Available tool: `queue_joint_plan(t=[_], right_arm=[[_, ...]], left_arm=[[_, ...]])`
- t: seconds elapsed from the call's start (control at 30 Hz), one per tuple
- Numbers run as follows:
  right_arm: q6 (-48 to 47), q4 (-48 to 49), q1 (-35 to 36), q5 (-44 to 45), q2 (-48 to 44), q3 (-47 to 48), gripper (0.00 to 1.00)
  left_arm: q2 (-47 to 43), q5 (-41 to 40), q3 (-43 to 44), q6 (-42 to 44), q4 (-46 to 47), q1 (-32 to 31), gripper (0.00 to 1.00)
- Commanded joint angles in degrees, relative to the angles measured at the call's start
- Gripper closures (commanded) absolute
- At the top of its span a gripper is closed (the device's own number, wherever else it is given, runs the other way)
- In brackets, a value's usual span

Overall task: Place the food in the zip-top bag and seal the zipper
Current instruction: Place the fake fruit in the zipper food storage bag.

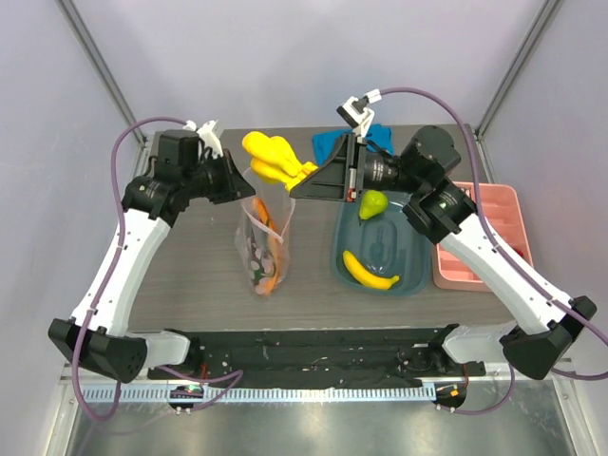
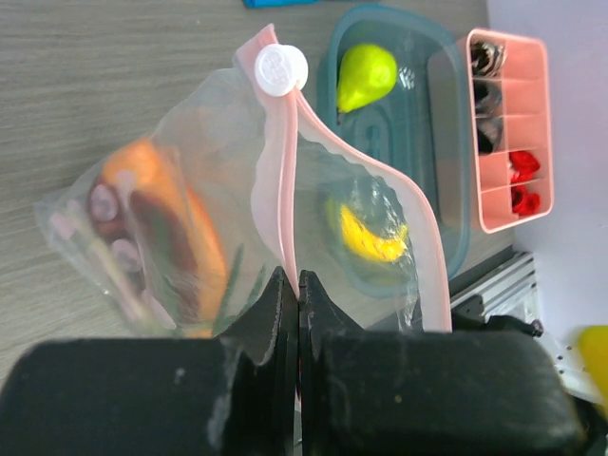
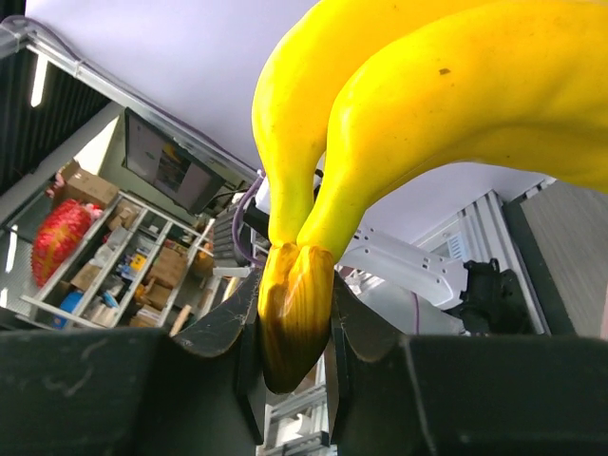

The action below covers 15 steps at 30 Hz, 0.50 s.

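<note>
My left gripper (image 1: 251, 193) is shut on the pink zipper strip (image 2: 290, 180) and holds up the mouth of the zip-top bag (image 1: 264, 249), which is open. The white slider tab (image 2: 281, 68) sits at the strip's far end. The orange-red pepper (image 2: 169, 223) is inside the bag, beside a thin green stalk (image 2: 234, 275). My right gripper (image 1: 297, 186) is shut on the stem (image 3: 294, 309) of the yellow banana bunch (image 1: 270, 157) and holds it in the air just behind the bag's mouth. The green pear-like fruit (image 1: 372, 204) lies in the teal tub (image 1: 410, 282).
A single yellow banana (image 1: 369, 273) also lies in the teal tub. A pink divided tray (image 1: 463, 275) with small dark and red pieces stands at the right. A blue folded cloth (image 1: 330, 142) lies at the back behind the right gripper.
</note>
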Motion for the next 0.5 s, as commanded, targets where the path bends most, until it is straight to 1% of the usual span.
queue_joint_plan(t=[0.0, 0.23, 0.47], right_arm=[[5.72, 3.56, 1.22, 2.23, 1.91, -1.72, 0.99], [8.19, 4.27, 3.42, 2.14, 5.86, -2.60, 0.99], [10.65, 2.86, 2.72, 3.98, 7.27, -8.66, 0.99]], left_arm=[[-2.85, -0.41, -0.33, -4.02, 7.73, 0.67, 1.00], [-3.73, 0.02, -1.30, -5.87, 9.58, 1.02, 1.00], [-5.40, 1.43, -2.79, -6.58, 10.37, 1.55, 1.00]])
